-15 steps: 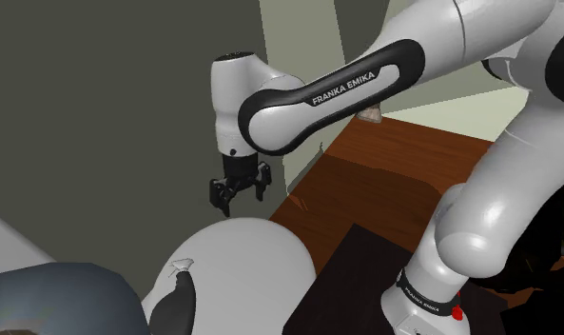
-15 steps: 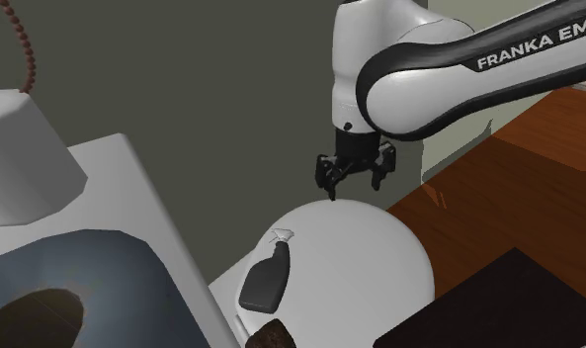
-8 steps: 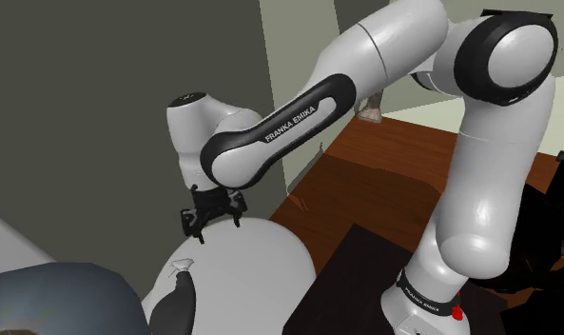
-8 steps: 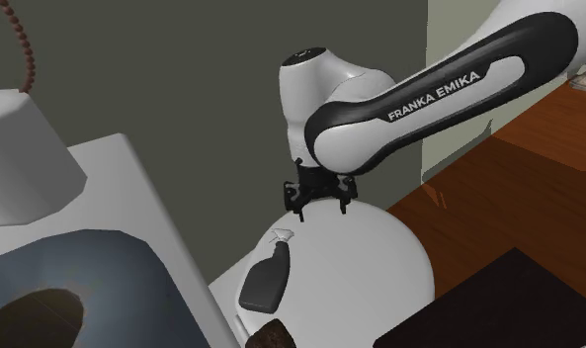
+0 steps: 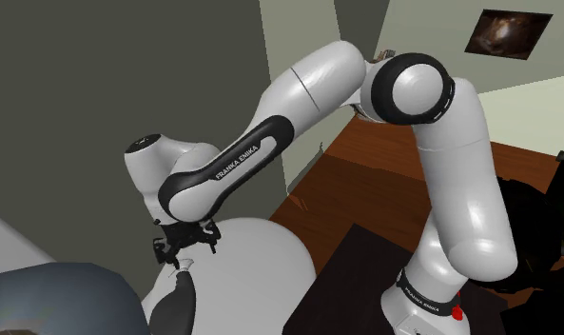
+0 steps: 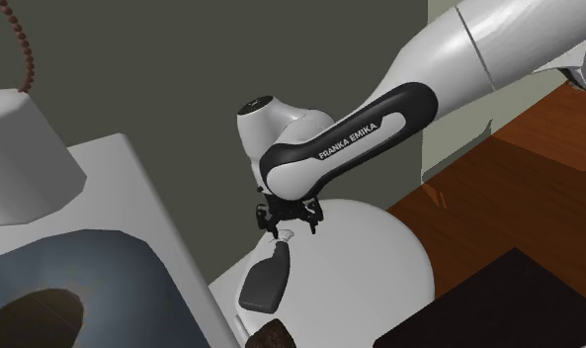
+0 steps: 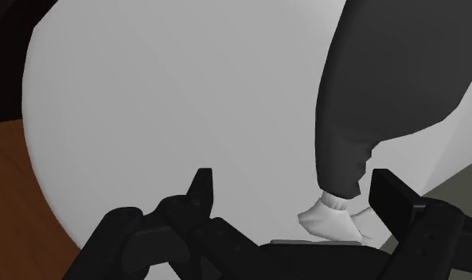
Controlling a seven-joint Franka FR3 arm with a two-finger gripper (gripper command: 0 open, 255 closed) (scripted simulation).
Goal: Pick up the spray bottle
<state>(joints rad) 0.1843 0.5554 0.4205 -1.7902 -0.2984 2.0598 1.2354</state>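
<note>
The black gripper (image 6: 292,229) hangs just over the top end of the spray bottle (image 6: 266,280). Its 2 fingers (image 7: 200,187) stand apart, w/ nothing held. The bottle lies flat on a round white top (image 6: 375,259), near its edge. It has a dark grey body & a small white spray head (image 7: 331,219) (the head end is the one by the gripper). In the wrist view the spray head sits between the fingers, v. close to one; I can't tell if they touch. A brown wood floor (image 6: 518,168) lies beside the round top.

White rounded surface (image 6: 375,262), dark spray bottle (image 6: 264,283) lying.
</note>
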